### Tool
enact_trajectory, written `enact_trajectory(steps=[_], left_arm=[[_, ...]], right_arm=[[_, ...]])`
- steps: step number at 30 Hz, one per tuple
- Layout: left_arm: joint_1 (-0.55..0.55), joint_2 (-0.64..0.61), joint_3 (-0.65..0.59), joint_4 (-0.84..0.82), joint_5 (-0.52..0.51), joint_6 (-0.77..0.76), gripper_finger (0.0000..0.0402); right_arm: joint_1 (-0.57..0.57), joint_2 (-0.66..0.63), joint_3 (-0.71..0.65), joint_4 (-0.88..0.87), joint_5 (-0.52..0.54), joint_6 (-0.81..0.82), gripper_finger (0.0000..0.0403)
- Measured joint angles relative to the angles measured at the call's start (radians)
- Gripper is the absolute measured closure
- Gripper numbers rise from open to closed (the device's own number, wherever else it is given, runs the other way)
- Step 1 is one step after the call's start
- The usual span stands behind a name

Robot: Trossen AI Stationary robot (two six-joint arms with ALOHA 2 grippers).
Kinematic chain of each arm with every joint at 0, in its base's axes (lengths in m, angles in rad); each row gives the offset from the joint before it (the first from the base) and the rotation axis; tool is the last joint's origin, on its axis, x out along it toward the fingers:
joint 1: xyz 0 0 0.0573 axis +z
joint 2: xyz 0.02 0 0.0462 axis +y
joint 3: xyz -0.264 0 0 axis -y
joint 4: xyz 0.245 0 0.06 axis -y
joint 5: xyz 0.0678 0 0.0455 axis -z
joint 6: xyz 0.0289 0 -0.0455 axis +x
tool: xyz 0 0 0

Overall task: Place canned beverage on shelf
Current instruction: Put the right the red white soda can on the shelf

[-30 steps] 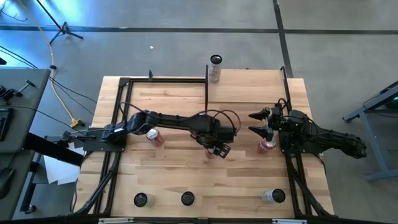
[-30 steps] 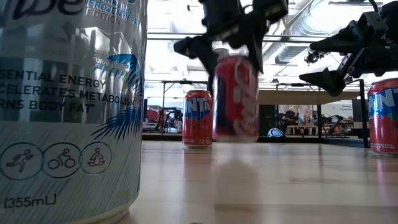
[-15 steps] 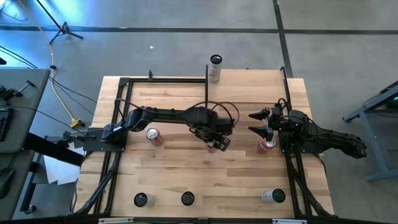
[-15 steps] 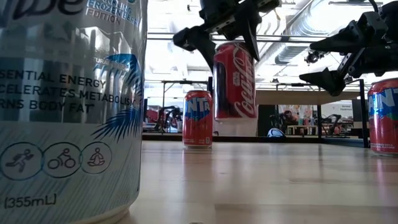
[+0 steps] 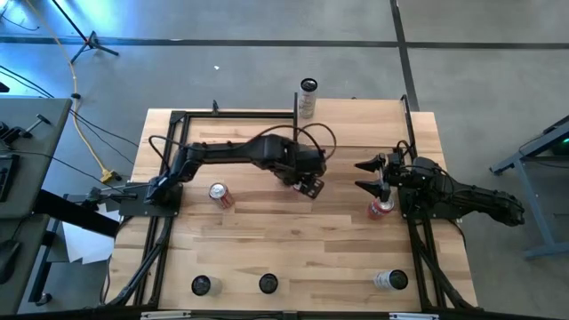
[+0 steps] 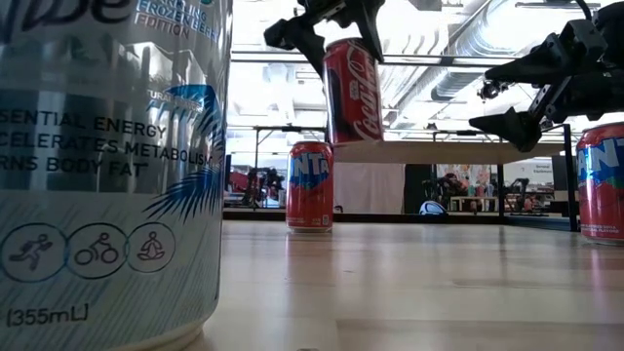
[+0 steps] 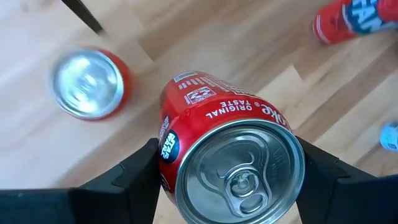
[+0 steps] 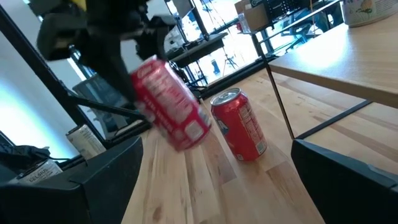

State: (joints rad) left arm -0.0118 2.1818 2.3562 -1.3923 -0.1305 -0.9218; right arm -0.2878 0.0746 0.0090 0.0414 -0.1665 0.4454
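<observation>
L gripper [image 6: 331, 29] clamps cola can [image 6: 352, 90] midair (tilted), nr shelf [image 5: 356, 124].

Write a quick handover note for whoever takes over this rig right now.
Left gripper: shut on a red cola can, held tilted in the air above the table's middle.
Right gripper: open, hanging above a Fanta can near the table's right edge, holding nothing.
Shelf: at the far right; one pale can stands by its far left corner.
Done: cola can lifted.
Left: carry it to the shelf, release.
</observation>
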Motion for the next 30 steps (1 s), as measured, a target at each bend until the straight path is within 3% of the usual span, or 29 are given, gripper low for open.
enact_trajectory(steps=[12,23,30], left_arm=[[0.085,-0.014,0.0,0.016,-0.087,0.189,0.0156],[0.138,-0.058,-0.001,0.078,-0.059,0.323,0.0156],[0.15,-0.108,0.0,0.113,-0.136,0.386,0.0156]], right_arm=[[0.0,0.002,0.0,0.0,0.0,0.0,0.0004],[0.0,0.003,0.0,0.0,0.0,0.0,0.0004],[0.0,0.01,0.0,0.0,0.001,0.0,0.0004]])
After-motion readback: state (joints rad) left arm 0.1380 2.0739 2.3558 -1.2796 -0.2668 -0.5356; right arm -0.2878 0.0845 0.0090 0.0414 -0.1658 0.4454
